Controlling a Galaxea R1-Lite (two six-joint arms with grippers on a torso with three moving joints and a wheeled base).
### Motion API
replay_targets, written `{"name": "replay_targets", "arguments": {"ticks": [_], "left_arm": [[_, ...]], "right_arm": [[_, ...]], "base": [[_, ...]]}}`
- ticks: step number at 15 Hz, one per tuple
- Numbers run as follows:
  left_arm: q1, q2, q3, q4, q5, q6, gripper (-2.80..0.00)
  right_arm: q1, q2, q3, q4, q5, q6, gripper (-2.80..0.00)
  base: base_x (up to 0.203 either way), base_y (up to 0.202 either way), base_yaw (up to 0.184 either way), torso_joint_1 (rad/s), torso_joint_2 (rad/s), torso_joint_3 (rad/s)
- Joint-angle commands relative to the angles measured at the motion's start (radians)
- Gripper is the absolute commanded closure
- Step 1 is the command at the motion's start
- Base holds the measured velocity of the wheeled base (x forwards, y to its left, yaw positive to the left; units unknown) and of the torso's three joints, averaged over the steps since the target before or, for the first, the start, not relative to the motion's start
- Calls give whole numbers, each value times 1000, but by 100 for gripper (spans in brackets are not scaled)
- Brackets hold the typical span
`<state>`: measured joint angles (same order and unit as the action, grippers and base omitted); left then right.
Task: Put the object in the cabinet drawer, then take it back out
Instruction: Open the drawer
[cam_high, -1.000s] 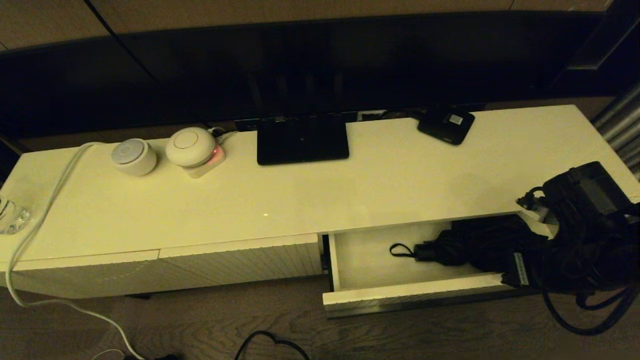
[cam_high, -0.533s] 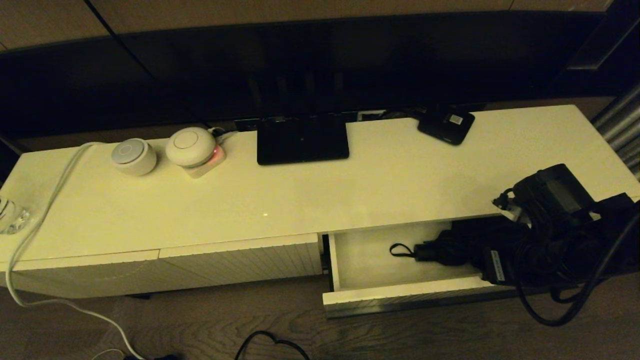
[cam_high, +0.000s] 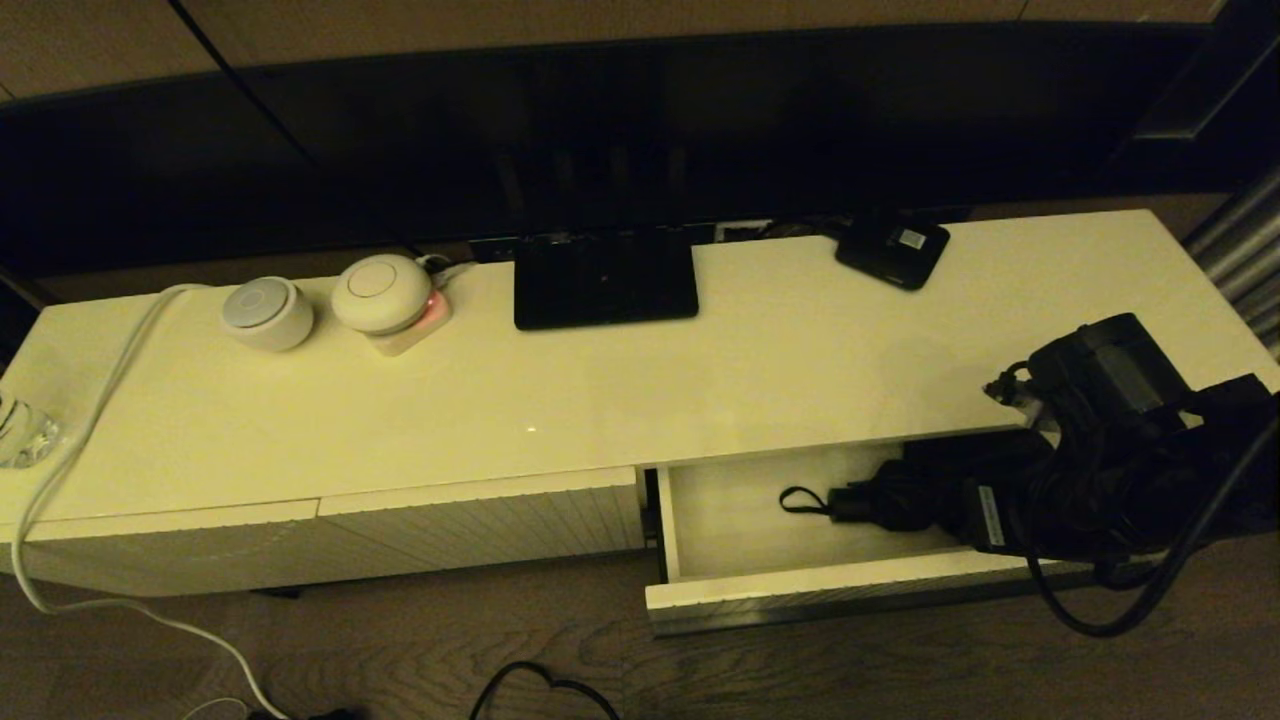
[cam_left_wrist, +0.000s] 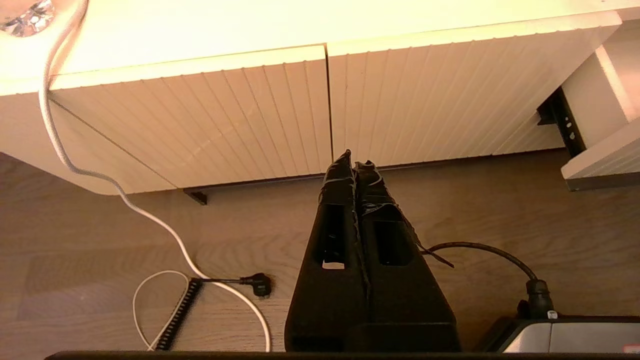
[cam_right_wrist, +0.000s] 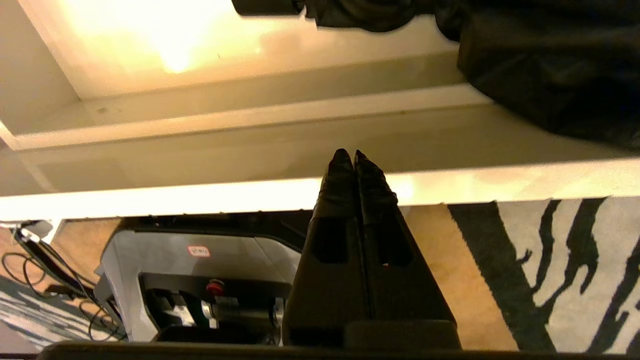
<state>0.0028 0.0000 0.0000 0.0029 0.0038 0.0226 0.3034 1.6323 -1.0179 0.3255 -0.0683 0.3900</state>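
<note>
The black folding umbrella (cam_high: 900, 500) lies inside the open cream cabinet drawer (cam_high: 820, 590), its short handle and thin wrist loop (cam_high: 795, 497) pointing left over the pale bottom. My right arm (cam_high: 1100, 400) hangs over the drawer's right part and hides the umbrella's right end. In the right wrist view the right gripper (cam_right_wrist: 350, 152) is shut and holds nothing. Its tips sit over the drawer's front wall (cam_right_wrist: 250, 120), apart from the bunched umbrella fabric (cam_right_wrist: 550, 75). My left gripper (cam_left_wrist: 354, 162) is shut and parked low before the closed ribbed fronts (cam_left_wrist: 225, 115).
On the cabinet top stand a flat black box with a white label (cam_high: 893, 250), a black screen foot (cam_high: 605, 275), two round white devices (cam_high: 267, 312) and a white cable (cam_high: 80, 440). Cables lie on the wood floor (cam_left_wrist: 150, 240). The robot base (cam_right_wrist: 200, 270) stands before the drawer.
My right arm has moved left over the drawer. The umbrella has stayed where it lay, and the drawer has not moved.
</note>
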Motion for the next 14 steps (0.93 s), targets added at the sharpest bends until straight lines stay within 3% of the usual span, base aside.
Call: {"name": "replay_targets", "arguments": {"ticks": [1,9,14], "left_arm": [[0,0,3,0,1,0,0],[0,0,3,0,1,0,0],[0,0,3,0,1,0,0]], "right_arm": [[0,-34,0,1,-3,1,0],[-28,126,28,-207,-7,7,0],[-33,108,55,-233,-7,-6,0]], "base": [[0,0,0,0,0,0],[0,0,0,0,0,0],[0,0,0,0,0,0]]}}
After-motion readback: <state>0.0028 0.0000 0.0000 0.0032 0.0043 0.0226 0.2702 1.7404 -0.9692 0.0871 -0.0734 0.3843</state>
